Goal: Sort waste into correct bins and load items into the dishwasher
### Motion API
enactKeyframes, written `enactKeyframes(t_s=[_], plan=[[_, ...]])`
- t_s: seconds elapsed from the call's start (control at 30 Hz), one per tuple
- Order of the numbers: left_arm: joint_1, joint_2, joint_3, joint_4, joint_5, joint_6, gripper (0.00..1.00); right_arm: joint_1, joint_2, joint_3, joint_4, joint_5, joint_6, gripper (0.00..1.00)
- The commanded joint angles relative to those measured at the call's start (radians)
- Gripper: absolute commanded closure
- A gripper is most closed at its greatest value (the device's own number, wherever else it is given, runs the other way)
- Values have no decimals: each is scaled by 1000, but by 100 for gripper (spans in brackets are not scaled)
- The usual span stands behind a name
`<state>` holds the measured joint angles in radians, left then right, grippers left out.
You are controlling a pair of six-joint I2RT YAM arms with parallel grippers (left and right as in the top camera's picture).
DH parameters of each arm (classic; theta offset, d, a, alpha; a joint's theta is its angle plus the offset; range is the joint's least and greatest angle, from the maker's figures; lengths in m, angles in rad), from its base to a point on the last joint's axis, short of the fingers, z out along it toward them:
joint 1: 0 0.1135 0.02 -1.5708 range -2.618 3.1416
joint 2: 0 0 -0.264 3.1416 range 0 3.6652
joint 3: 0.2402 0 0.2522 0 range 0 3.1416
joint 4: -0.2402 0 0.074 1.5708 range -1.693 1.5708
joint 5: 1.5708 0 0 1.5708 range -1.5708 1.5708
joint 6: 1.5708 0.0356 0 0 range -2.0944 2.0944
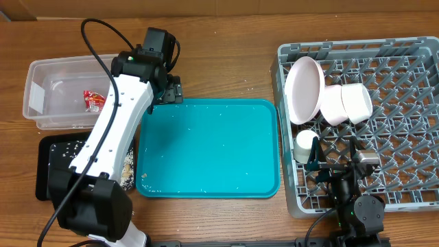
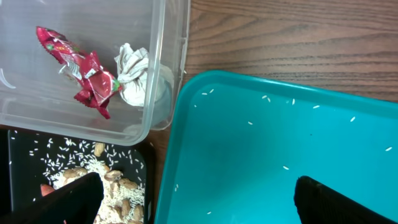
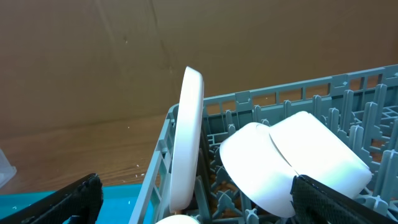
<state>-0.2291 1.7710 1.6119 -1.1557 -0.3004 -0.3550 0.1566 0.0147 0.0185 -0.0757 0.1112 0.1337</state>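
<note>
The red snack wrapper [image 2: 81, 70] and the white paper ball [image 2: 134, 77] lie in the clear tub [image 2: 163, 37]. Beige food scraps [image 2: 118, 186] and rice lie on the black tray [image 2: 25, 152]. My left gripper [image 2: 208, 205] is open and empty above the teal tray's corner [image 1: 168, 90]. The white plate [image 1: 304, 89] stands on edge in the grey dish rack [image 1: 405, 75], with two white bowls [image 1: 346, 103] beside it. My right gripper [image 3: 199, 208] is open and empty, low over the rack's front left [image 1: 328, 165]. The carrot and chopsticks are not clearly in view.
The teal serving tray [image 1: 206, 147], with scattered rice grains, lies between the bins and the rack. A small white cup [image 1: 305, 145] stands in the rack's front left. The left arm reaches over the black tray [image 1: 48, 168] and the tub's right end [image 1: 41, 96].
</note>
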Motion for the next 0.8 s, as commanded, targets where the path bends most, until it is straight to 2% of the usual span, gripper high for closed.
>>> enactKeyframes(t_s=[0.0,0.33,0.63,0.77], plan=[[0,25,13,1,-16,19,0,-6,-9,-10,4,-1,-4,0],[-17,15,4,6,-16,19,0,-6,-9,-10,4,-1,-4,0],[-134,-204,-33,-10,-29,44,0,-6,-9,-10,4,-1,-4,0],[-173,-342,-104,11,-23,60,0,-6,-9,-10,4,-1,-4,0]])
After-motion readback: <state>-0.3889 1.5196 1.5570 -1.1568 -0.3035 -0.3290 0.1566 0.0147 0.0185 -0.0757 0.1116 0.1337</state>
